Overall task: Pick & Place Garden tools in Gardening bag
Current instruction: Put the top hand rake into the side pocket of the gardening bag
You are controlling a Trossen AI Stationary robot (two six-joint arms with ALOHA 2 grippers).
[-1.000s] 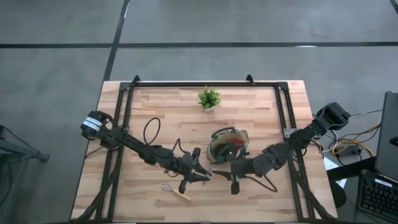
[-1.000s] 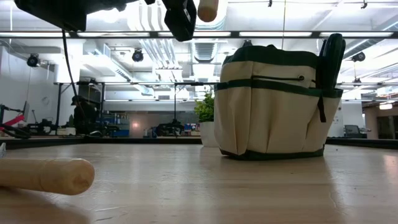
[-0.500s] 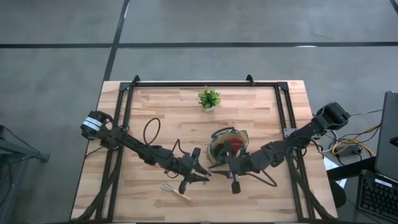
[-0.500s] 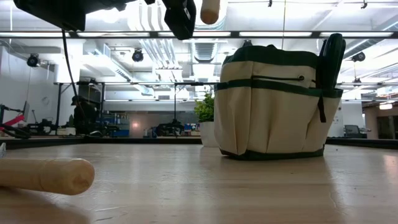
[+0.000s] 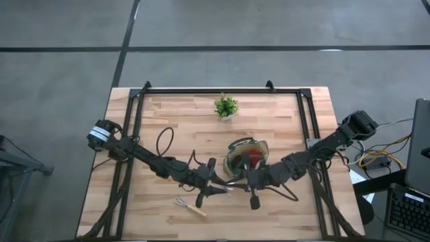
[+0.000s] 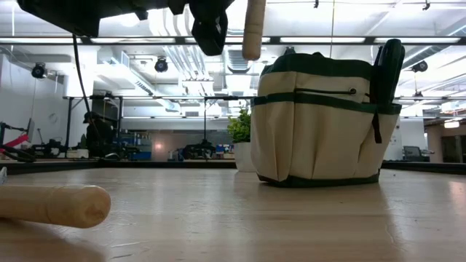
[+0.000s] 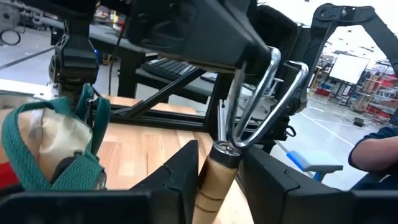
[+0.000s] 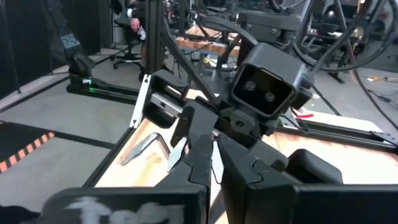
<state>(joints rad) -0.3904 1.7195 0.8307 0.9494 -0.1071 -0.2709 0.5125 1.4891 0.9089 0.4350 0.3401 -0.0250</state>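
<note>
A wooden-handled mini rake (image 5: 227, 186) hangs in the air between my two grippers, just left of the khaki gardening bag (image 5: 246, 156). My right gripper (image 5: 235, 183) is shut on its metal tines. My left gripper (image 7: 217, 180) is open, with one finger on each side of the wooden handle (image 7: 214, 183). The handle's free end (image 6: 253, 29) points down, above the table. A second rake (image 5: 190, 206) lies flat on the table near the front edge. Something red (image 5: 254, 156) shows inside the bag, and a dark shears handle (image 6: 389, 69) sticks up from its side pocket. My right gripper pinches one metal tine (image 7: 231, 93) of the rake's head between its two fingers (image 8: 214, 163). It comes level from the table's right. The other tines (image 7: 283, 87) stand free beside it. The rake is lifted clear, its handle slanting down. My left gripper's fingers flank the handle below the metal collar (image 7: 225, 151); whether they touch it, I cannot tell.
A small green potted plant (image 5: 226, 106) stands at the far middle of the table. A black frame (image 5: 222, 90) runs along the far edge and both sides. Bare wood lies in front of the bag (image 6: 320, 120) and at the near right.
My right gripper has closed at the rake's head. The rake's wooden handle end has dropped lower and now points more steeply down. The bag and the rake on the table have stayed put.
</note>
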